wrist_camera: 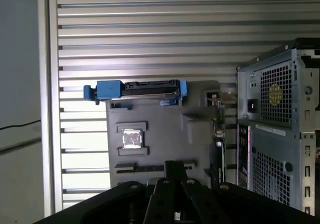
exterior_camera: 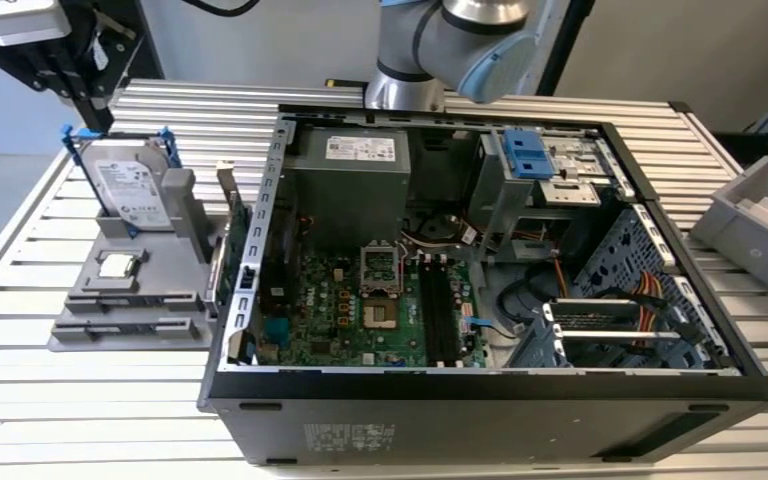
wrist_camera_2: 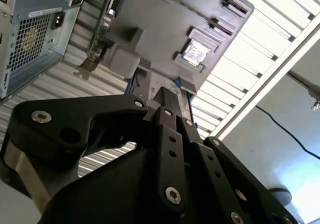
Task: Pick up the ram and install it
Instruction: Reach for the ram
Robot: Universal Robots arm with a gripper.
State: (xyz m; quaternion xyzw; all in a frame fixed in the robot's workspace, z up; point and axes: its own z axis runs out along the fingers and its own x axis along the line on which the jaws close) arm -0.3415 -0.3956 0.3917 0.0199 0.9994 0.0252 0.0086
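Observation:
My gripper [exterior_camera: 93,118] hangs at the exterior view's far left, above the back end of a grey parts holder [exterior_camera: 77,335], apart from it. In both wrist views its black fingers [wrist_camera_2: 169,98] [wrist_camera: 173,166] are pressed together with nothing visible between them. A long slot of the holder contains a thin dark strip [wrist_camera: 150,168]; I cannot tell whether it is the ram. The open computer case [exterior_camera: 491,385] lies in the middle. The black memory slots [exterior_camera: 438,312] on its green motherboard [exterior_camera: 317,310] look bare.
On the holder are a silver hard drive in a blue frame [exterior_camera: 128,190], a small square chip [exterior_camera: 117,265] and a green expansion card [exterior_camera: 233,235] on edge beside the case wall. A grey bin [exterior_camera: 758,225] sits at the exterior view's right. The arm [exterior_camera: 458,45] rises behind the case.

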